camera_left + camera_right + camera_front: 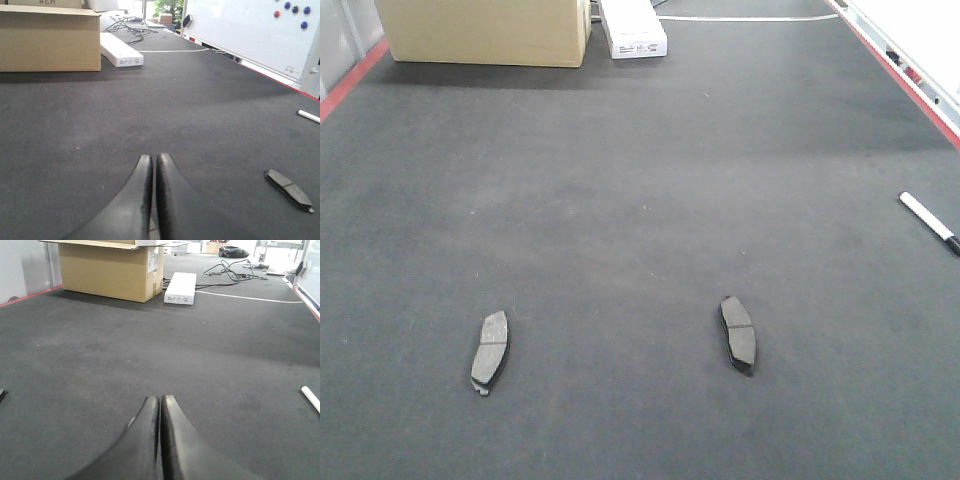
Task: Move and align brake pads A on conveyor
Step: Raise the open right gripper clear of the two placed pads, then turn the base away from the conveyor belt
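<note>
a: what's lying on the conveyor?
b: left brake pad and right brake pad, flat, well apart, both near the front.
a: fingers?
b: left fingers pressed together, holding nothing; right fingers the same.

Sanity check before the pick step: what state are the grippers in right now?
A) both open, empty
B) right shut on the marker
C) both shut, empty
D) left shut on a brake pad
C: in the wrist views the left gripper and right gripper have their fingers pressed together with nothing between them, while the near-left brake pad and near-right brake pad lie on the conveyor.
</note>
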